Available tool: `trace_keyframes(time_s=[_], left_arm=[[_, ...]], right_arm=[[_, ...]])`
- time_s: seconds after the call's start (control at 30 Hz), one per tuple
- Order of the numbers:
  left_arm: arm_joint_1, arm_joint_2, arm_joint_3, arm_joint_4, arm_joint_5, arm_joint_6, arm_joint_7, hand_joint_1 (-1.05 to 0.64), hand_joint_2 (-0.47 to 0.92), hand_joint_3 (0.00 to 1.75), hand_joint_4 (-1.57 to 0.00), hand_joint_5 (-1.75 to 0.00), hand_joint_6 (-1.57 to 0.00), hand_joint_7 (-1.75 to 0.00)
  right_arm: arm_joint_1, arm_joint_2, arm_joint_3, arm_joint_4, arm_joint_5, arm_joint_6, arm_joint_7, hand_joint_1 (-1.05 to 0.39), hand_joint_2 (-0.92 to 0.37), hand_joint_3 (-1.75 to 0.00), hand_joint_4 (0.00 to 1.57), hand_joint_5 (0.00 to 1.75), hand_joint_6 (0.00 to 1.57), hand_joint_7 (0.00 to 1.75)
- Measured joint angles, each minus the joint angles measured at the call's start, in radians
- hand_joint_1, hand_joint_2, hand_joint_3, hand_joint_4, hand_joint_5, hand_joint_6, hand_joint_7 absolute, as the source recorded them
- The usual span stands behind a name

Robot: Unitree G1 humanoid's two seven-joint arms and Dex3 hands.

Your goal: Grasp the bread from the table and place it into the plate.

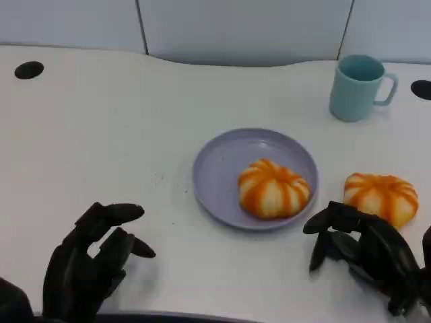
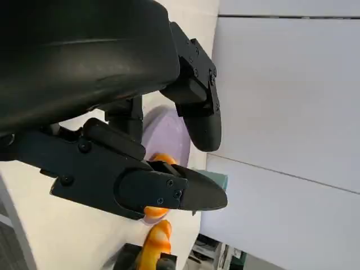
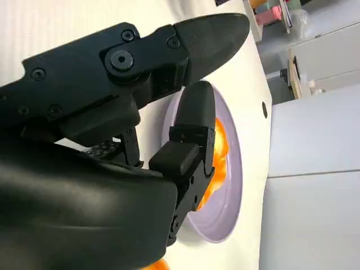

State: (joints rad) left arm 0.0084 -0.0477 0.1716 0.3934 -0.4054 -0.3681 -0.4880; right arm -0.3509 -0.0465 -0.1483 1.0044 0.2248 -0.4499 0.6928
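One orange-striped bread roll (image 1: 273,189) already in the lavender plate (image 1: 215,168), just ahead-left of the empty, loosely spread right hand (image 1: 367,252); second roll (image 1: 382,196) on the table just behind its knuckles, ungrasped; left hand (image 1: 91,262) released, moving.

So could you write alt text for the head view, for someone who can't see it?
A lilac plate on a white table holds one orange-striped bread roll, while a second roll sits on the table to its right, by the robot's right hand. The left hand hovers open at lower left; a teal mug stands behind.
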Motion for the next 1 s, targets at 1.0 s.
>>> trace_keyframes(time_s=[1.0], left_arm=[[-0.105, -0.006, 0.1, 0.221, -0.078, -0.023, -0.104, -0.72, 0.92, 0.19, -0.51, -1.75, -0.4, -1.35]], right_arm=[[-0.006, -0.014, -0.006, 0.015, 0.0, -0.015, 0.018, -0.6, -0.92, -0.15, 0.62, 1.6, 0.69, 1.14]])
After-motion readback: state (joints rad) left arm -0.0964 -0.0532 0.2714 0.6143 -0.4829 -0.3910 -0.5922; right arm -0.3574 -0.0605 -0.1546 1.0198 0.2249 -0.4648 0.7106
